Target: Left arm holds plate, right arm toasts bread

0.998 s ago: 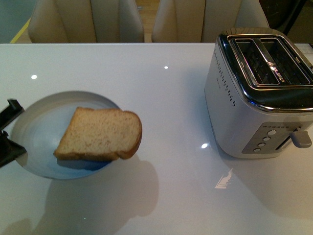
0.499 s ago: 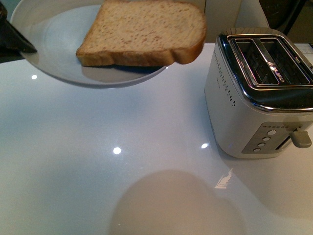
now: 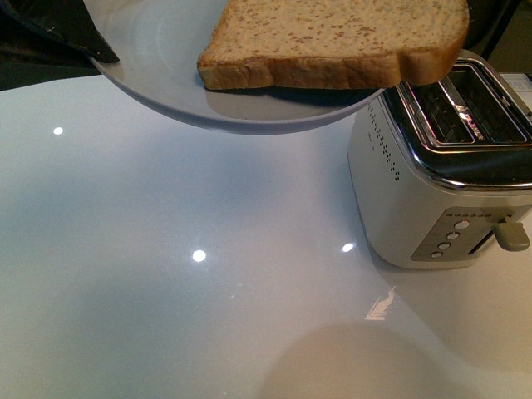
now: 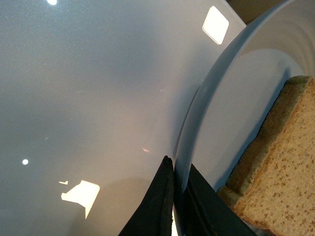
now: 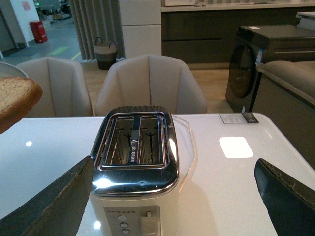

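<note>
Bread (image 3: 332,41) overhangs the plate (image 3: 166,50) toward your right gripper (image 5: 173,162), which gapes empty. Your left gripper (image 4: 179,166) pinches the plate's edge.

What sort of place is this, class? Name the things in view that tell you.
Probably a home-style kitchen-dining area: a two-slot toaster stands on a glossy white table, padded beige chairs sit behind it, and dark cabinets stand beyond.
</note>
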{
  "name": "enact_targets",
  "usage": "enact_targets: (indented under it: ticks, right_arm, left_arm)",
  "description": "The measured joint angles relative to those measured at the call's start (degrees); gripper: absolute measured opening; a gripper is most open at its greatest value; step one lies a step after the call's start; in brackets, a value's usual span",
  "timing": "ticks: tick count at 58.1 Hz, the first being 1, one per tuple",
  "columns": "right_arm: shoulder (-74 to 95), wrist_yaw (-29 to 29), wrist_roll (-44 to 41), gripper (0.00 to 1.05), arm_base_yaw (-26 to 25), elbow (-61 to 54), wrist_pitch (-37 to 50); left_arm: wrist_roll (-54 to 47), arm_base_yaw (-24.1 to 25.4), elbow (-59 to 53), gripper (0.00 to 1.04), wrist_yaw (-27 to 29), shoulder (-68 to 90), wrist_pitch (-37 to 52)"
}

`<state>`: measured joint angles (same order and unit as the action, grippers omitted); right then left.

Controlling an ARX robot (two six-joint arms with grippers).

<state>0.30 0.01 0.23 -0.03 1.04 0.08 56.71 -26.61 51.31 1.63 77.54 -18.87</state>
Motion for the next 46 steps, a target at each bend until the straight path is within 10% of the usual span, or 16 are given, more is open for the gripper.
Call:
enact_targets:
  ticks: [22,32,46]
  right_arm:
    - [0.6,0.8,0.7,0.96,0.2,0.2,-0.9]
    - [19.4,8.2,16.1,0.96,3.9,11.2,-22.5]
    - [40.4,-10.2,34.2,0.96,4.7,23.8,-8.7]
  left_arm:
    - [0.7,-0.8,0.5,0.03,-0.1,-0.7,0.1]
    - [0.8,-0.9,0.5,0.03,-0.1,-0.8,0.1]
    - [1.0,-0.9,0.5,0.03,-0.1,-0.8,0.1]
